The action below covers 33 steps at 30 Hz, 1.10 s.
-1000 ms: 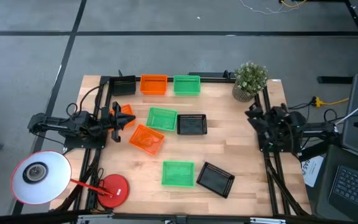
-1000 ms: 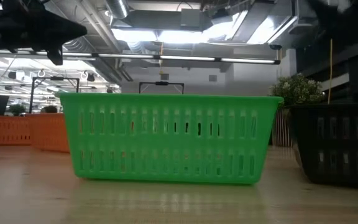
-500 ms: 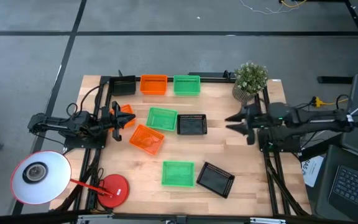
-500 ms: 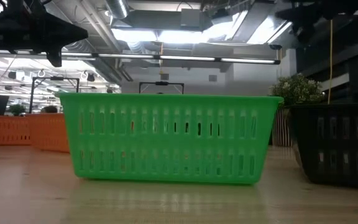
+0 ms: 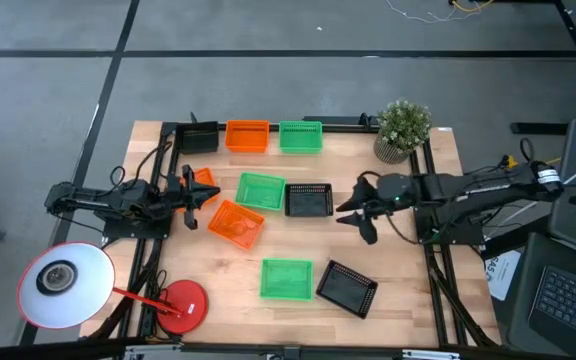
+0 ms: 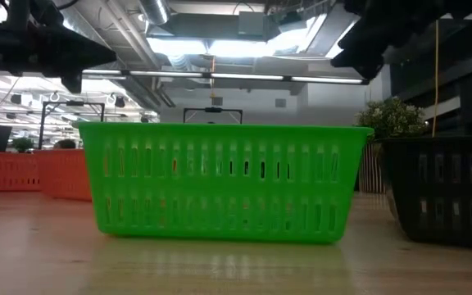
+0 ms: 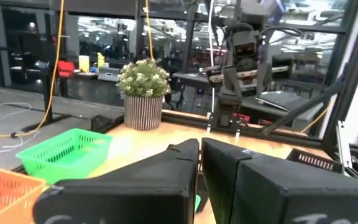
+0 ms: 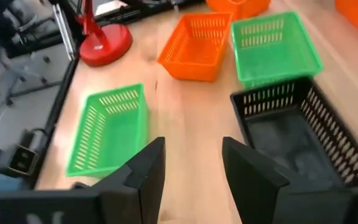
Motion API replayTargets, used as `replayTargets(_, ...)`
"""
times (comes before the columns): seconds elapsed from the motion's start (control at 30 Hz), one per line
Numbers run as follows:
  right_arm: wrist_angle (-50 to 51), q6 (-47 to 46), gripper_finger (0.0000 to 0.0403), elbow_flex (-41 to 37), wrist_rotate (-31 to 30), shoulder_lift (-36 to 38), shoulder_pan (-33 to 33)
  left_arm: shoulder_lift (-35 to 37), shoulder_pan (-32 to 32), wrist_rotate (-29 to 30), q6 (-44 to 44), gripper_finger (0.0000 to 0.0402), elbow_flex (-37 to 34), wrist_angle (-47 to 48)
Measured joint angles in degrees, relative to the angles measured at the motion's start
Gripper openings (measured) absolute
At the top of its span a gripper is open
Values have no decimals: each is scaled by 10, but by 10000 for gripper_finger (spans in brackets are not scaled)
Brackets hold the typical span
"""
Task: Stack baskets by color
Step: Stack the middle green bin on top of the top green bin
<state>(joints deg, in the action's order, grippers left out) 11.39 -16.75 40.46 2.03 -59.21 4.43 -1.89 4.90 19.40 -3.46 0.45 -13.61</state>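
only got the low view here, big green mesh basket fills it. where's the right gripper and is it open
Observer: The right gripper is open, empty, out over the table beside the black perforated plastic basket in the middle.
Operator: left one doing anything
Observer: The left gripper is shut with nothing in it, at the table's left edge by a small orange mesh basket.
Operator: any stacks done yet
Observer: None that I can see; another orange mesh basket and the green mesh basket next to it lie singly. The baskets at the far edge lie singly too.
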Motion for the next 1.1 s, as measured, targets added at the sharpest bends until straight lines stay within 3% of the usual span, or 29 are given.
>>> replayTargets(0.23, -34, 36, 160, 62, -35, -115, -20, 0, 0, 0, 28, 11, 0, 3)
replayTargets(0.8, 71, 202, 160, 418, -43, -527, -51, 0, 0, 0, 24, 11, 0, 58)
replayTargets(0.97, 89, 220, 160, 479, -97, -604, -50, 0, 0, 0, 24, 11, 0, 63)
replayTargets(1.1, 116, 219, 160, 505, -100, -639, -51, 0, 0, 0, 24, 11, 0, 76)
